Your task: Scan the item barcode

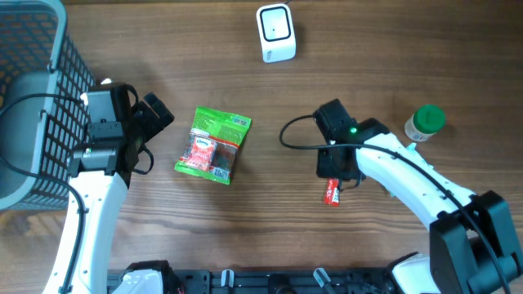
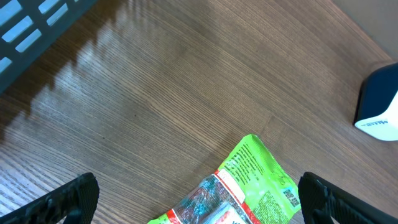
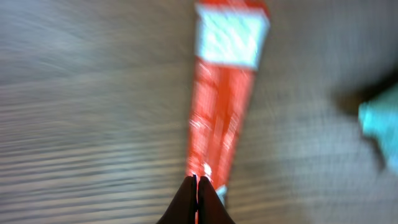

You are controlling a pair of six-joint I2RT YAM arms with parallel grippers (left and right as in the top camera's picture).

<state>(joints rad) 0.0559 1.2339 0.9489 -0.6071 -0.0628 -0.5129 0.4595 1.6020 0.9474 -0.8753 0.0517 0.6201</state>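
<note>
A thin red packet [image 1: 331, 192] [image 3: 224, 106] with a white label at its far end hangs just over the table. My right gripper [image 1: 336, 173] [image 3: 198, 180] is shut on the packet's near edge, and its wrist view is blurred. The white barcode scanner [image 1: 275, 33] [image 2: 379, 102] stands at the table's far edge, well away from the packet. A green and red snack bag [image 1: 214, 145] [image 2: 242, 190] lies flat mid-table. My left gripper [image 1: 152, 135] [image 2: 202, 199] stands open beside the bag's left side, its black fingers [image 2: 65, 199] wide apart and holding nothing.
A grey mesh basket [image 1: 33, 98] [image 2: 37, 28] fills the left edge behind my left arm. A green-capped bottle [image 1: 425, 122] stands to the right of my right arm. A blurred teal shape [image 3: 380, 127] shows at the right of the right wrist view.
</note>
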